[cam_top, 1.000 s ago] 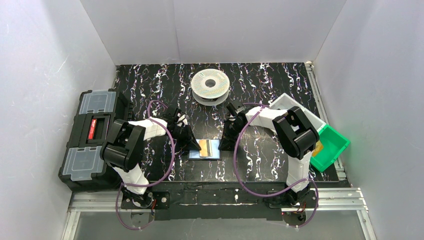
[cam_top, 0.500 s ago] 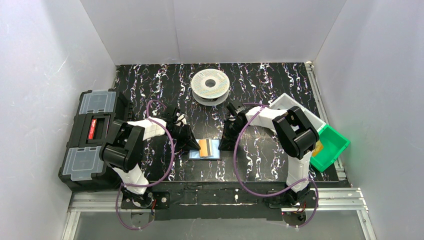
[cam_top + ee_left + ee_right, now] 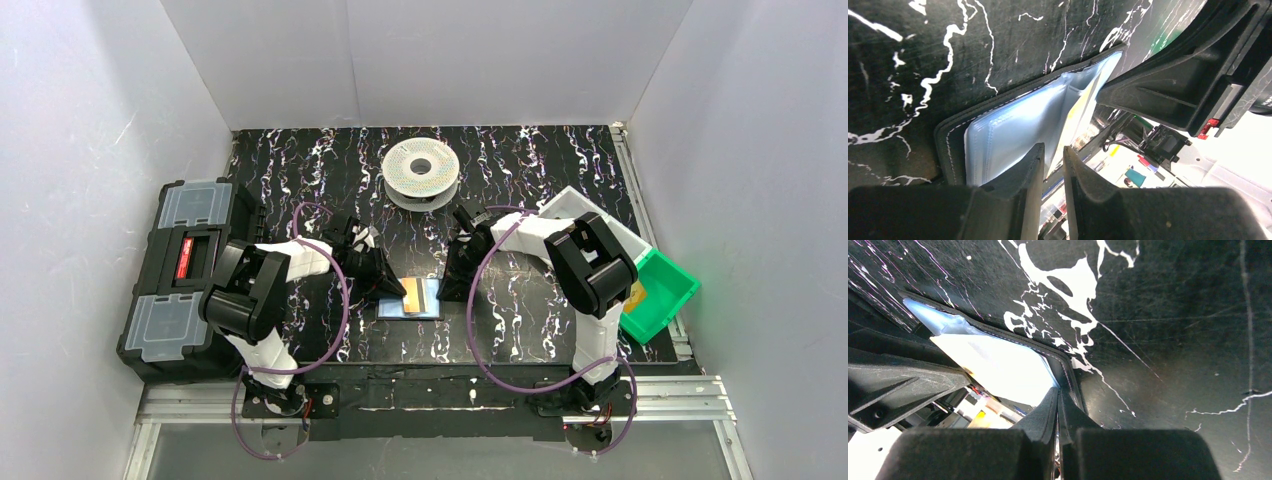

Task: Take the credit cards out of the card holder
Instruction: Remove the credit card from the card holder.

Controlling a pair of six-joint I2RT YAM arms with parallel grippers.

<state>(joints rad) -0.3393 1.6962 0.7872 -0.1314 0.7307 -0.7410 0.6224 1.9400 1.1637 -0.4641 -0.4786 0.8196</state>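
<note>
The card holder (image 3: pixel 427 304) lies open on the black marbled table between the two arms, bluish sleeves up. An orange-tan credit card (image 3: pixel 411 292) shows on its left half. My left gripper (image 3: pixel 389 287) hangs over the holder's left edge with its fingers a narrow gap apart (image 3: pixel 1053 152). A lifted sleeve with a yellowish card (image 3: pixel 1079 102) runs toward that gap. My right gripper (image 3: pixel 447 286) is shut (image 3: pixel 1058 391), tips against the holder's stitched right edge (image 3: pixel 1068 374), beside a pale card (image 3: pixel 998 367).
A big black toolbox (image 3: pixel 185 275) stands at the table's left edge. A filament spool (image 3: pixel 421 170) lies at the back centre. A white bin (image 3: pixel 590 215) and a green bin (image 3: pixel 662 295) sit at the right. Purple cables loop off both arms.
My left gripper's fingers have parted slightly and it has moved a little up and right. The orange card sits slightly farther right. The right arm has not moved.
</note>
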